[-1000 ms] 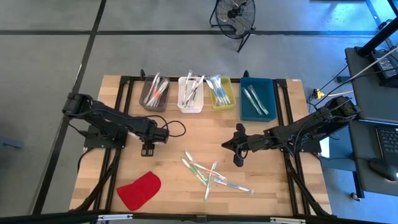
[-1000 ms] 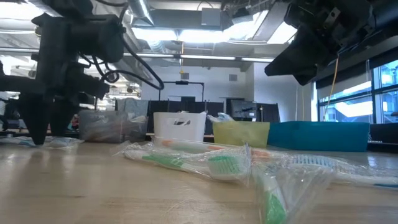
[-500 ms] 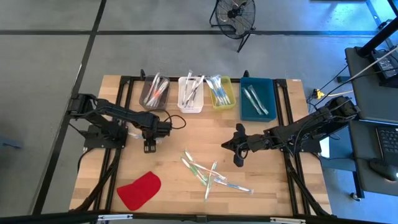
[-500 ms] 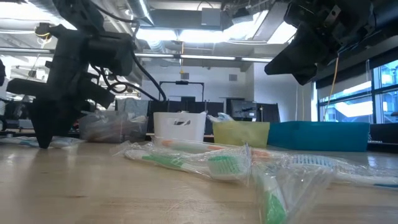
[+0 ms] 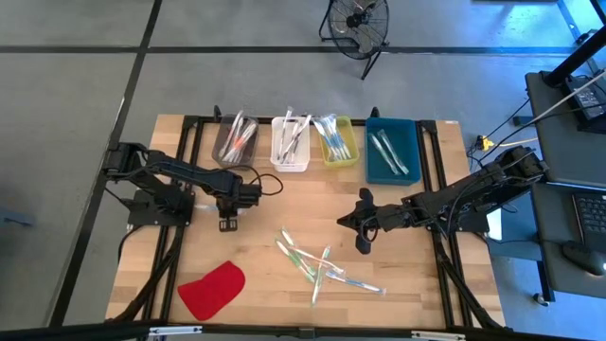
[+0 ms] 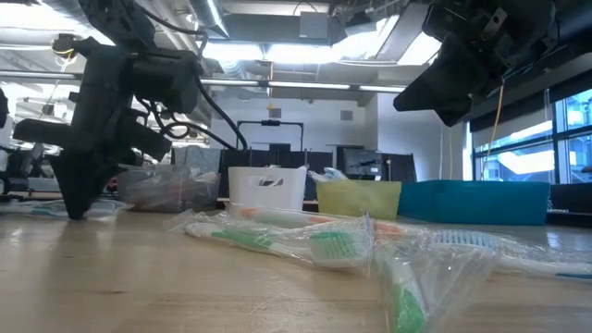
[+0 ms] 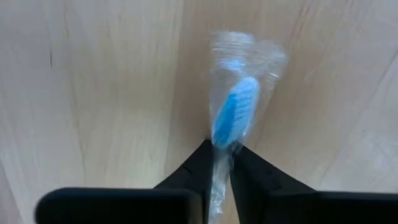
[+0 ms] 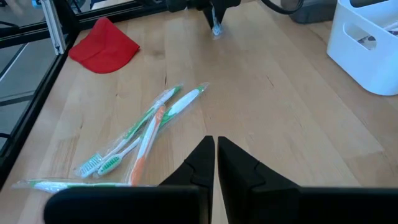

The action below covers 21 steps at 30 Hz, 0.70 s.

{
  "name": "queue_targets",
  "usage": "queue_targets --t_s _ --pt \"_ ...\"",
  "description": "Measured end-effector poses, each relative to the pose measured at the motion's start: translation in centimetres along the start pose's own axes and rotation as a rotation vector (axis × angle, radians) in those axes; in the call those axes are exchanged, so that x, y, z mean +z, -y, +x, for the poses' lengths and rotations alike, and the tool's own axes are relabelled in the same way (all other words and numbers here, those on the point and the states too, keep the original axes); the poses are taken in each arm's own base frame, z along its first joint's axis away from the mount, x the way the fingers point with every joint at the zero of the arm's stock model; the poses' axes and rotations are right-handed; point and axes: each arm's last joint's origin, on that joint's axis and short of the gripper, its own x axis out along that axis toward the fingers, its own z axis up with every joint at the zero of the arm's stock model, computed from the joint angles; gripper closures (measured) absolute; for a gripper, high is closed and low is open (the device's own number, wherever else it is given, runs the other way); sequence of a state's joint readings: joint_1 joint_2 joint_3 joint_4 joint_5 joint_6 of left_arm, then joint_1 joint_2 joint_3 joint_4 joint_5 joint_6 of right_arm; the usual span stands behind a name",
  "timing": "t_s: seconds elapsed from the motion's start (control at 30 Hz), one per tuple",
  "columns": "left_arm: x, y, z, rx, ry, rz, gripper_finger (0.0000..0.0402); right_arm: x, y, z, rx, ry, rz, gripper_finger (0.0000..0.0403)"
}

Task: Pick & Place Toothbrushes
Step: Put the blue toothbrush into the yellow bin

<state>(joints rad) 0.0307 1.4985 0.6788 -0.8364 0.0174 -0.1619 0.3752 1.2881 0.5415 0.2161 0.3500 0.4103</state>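
Observation:
A toothbrush (image 7: 235,112) with a blue head, in a clear wrapper, sits between the fingers of my left gripper (image 5: 227,224), which is shut on it at the table's left middle. It also shows small in the right wrist view as the toothbrush (image 8: 216,27). Several more wrapped toothbrushes (image 5: 317,265), green, orange and whitish, lie in a loose pile flat on the wood near the front middle. My right gripper (image 5: 363,242) hangs shut with nothing in it above the table, right of the pile, with its fingers (image 8: 205,163) pointing toward it. My left gripper pinches the wrapped toothbrush between its two fingers at the neck just behind the blue head (image 7: 219,149). The fingers come from above, pointing down. The head sticks out sideways from the fingers, along the wood; whether it rests on the table I cannot tell.
Four bins stand in a row at the far edge: grey (image 5: 235,142), white (image 5: 291,144), yellow (image 5: 338,140) and blue (image 5: 392,150), each with toothbrushes inside. A flat red cloth (image 5: 212,289) lies at the front left. Bare wood lies between my two grippers.
My left gripper has turned a little while staying near the same spot by the table top, and its fingers, apart a second ago, have shut on the blue-headed toothbrush.

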Motion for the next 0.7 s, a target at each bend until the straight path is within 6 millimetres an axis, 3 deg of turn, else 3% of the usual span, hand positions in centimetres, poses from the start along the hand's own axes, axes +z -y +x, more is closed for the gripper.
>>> queue_targets --t_s 0.23,0.7 --pt "0.0 0.0 0.0 0.000 0.000 0.001 0.0393 0.0 0.0 0.0 0.000 0.000 -0.001 0.0382" --pt "1.7 0.4 -2.2 -0.024 0.114 0.040 0.0392 -0.4 0.1 0.0 -0.013 -0.041 -0.019 0.0382"
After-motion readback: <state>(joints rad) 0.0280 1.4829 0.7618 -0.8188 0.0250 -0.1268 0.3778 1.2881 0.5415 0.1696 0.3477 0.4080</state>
